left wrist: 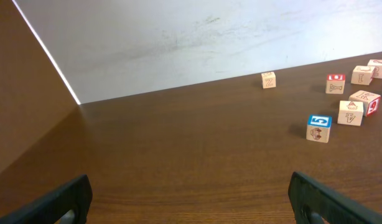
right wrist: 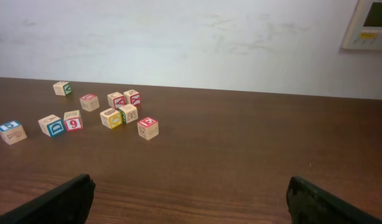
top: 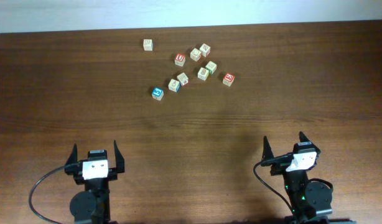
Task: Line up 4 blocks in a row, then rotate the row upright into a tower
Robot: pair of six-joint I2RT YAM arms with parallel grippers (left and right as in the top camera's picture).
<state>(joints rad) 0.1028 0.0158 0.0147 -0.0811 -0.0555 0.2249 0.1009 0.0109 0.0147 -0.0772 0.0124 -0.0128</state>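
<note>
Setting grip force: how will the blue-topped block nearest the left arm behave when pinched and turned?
The blue-topped block looks like rigid wood, so it probably won't deform. Flat faces resting on the table suggest it slides rather than rolls. Small, so likely light.

Pale matt wood blocks (top: 182,78) on smooth, semi-gloss dk wood-grain table (top: 85,93).

A plain robot test room, lab-like: a dark wood-grain counter (top: 191,124) against a bare white wall (right wrist: 191,43), a small wall-mounted control panel (right wrist: 368,25), and two cabled robot arms (top: 91,202) at the counter's near edge.
</note>
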